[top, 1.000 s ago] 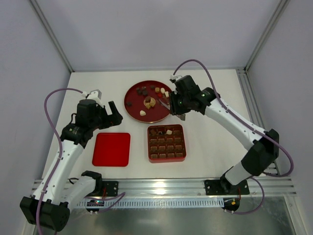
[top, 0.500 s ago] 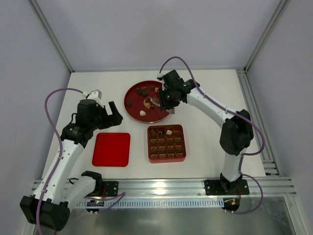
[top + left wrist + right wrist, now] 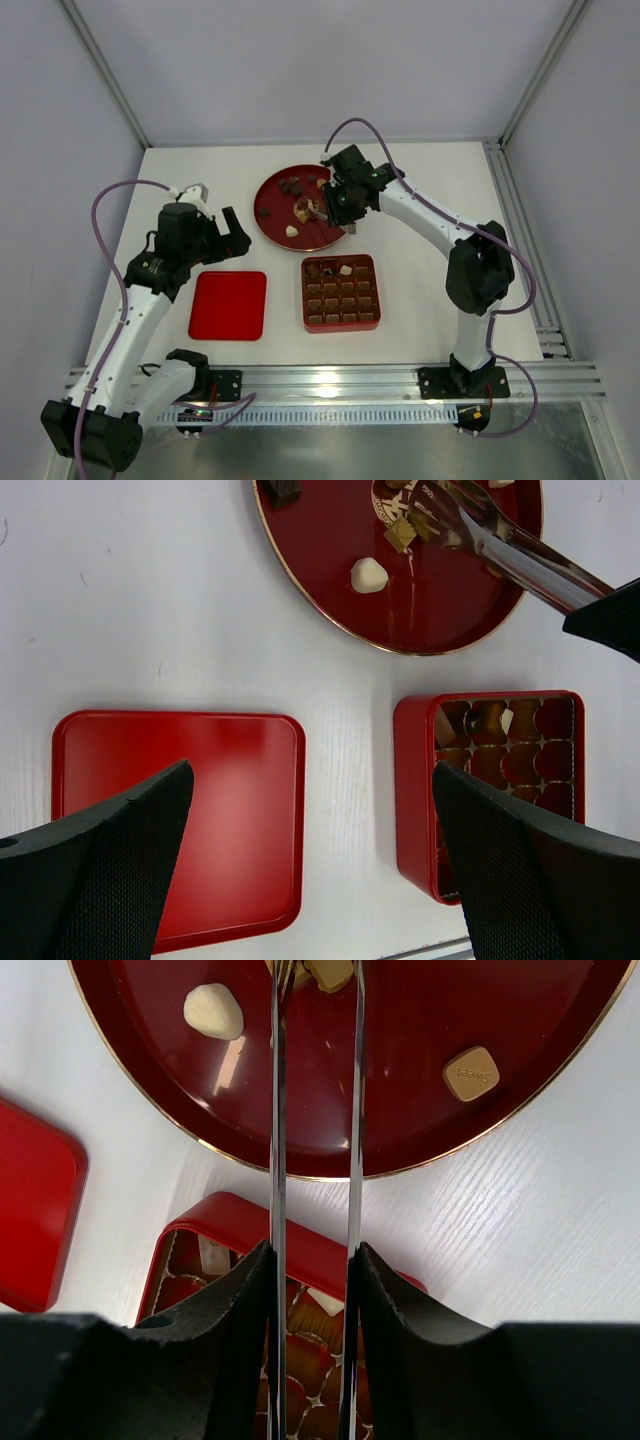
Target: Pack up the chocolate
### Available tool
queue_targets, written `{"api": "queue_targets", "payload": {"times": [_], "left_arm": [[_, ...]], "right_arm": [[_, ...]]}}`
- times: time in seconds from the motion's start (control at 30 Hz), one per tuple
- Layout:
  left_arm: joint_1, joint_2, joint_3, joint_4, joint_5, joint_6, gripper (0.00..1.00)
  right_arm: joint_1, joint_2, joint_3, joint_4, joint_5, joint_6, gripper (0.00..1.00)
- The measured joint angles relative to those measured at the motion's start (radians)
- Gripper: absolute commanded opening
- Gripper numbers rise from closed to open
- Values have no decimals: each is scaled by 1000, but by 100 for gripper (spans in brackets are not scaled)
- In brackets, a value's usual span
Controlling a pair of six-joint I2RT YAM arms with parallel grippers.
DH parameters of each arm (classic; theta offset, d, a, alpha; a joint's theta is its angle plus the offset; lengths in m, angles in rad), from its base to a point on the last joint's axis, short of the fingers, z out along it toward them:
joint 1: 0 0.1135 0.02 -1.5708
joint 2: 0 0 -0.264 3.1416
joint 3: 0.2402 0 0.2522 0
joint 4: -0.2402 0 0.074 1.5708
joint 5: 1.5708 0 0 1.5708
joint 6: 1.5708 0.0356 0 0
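Observation:
Several chocolates lie on a round red plate [image 3: 263, 214]: a cream piece [image 3: 213, 1010], a light-brown square [image 3: 471, 1072], and dark ones [image 3: 291, 186] at the back. My right gripper [image 3: 312, 1260] is shut on metal tongs [image 3: 277, 1110]. The tong tips straddle a light-brown piece [image 3: 330, 972] near the plate's middle; I cannot tell if they pinch it. The red box [image 3: 341, 293] with a brown grid holds a few pieces in its far row. My left gripper [image 3: 311, 770] is open and empty, above the table just behind the lid [image 3: 180, 820], left of the plate.
The flat red lid [image 3: 229, 304] lies left of the box. The plate [image 3: 440, 600] and the tongs [image 3: 520, 555] also show in the left wrist view. The white table ends at a metal rail in front and enclosure walls at the sides.
The right arm swung left, carrying the tongs from the plate's right edge to its middle, then almost stopped. The left arm has not moved.

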Motion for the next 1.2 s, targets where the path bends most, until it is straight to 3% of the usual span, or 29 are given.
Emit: {"api": "queue_targets", "payload": {"times": [0.3, 0.77, 1.2], "left_arm": [[0, 0, 0, 0, 0, 0, 100], [0, 5, 0, 0, 0, 0, 100], [0, 6, 0, 0, 0, 0, 100]], "right_arm": [[-5, 21, -18, 1, 10, 0, 39], [-5, 21, -24, 1, 10, 0, 29], [-5, 21, -23, -1, 23, 0, 28]]}}
